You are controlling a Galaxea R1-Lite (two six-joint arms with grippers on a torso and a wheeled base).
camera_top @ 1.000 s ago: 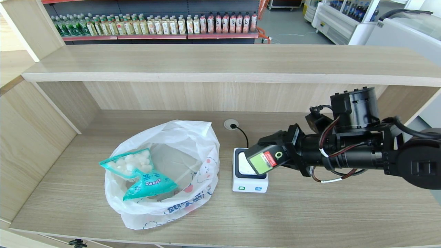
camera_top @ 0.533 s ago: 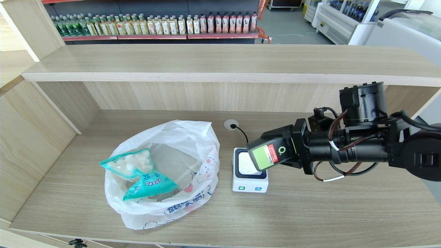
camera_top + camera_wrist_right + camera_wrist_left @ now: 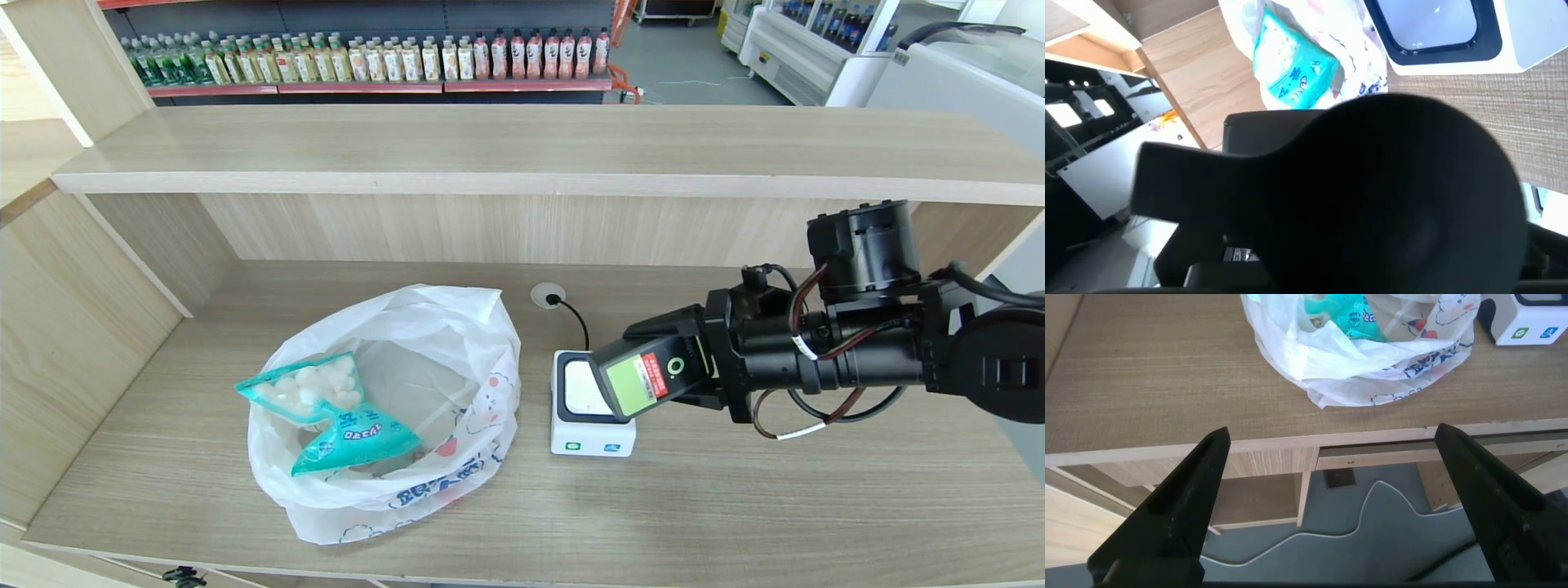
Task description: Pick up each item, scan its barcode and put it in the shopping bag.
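Almost still now is the dark box with the green label [image 3: 641, 382], after its small lift half a second ago. It now hangs tilted just above the barcode scanner [image 3: 593, 437], covering the right part of the scanner's window. The right gripper [image 3: 682, 367] is clamped on the box's far end, one finger above and one below, with the arm reaching in low from the right.

The labelled face points up and outward at us, so I'd say the step in hand is the scan itself. Whether the barcode faces the glass I can't tell. To do it well, keep the box close over the window without touching it, roll the wrist slowly so each face gets a look, and pause at each one. The grip looks firm enough to allow that, but a quick twist could knock the scanner along the wooden counter [image 3: 735, 506].

The white shopping bag [image 3: 457, 327] sits just left of the scanner with its mouth open and a teal snack packet [image 3: 335, 416] already inside. That leaves a short sideways carry, and the box will have to clear the bag's rim.

The left gripper [image 3: 1331, 514] waits below the counter's front edge, fingers wide apart and empty.
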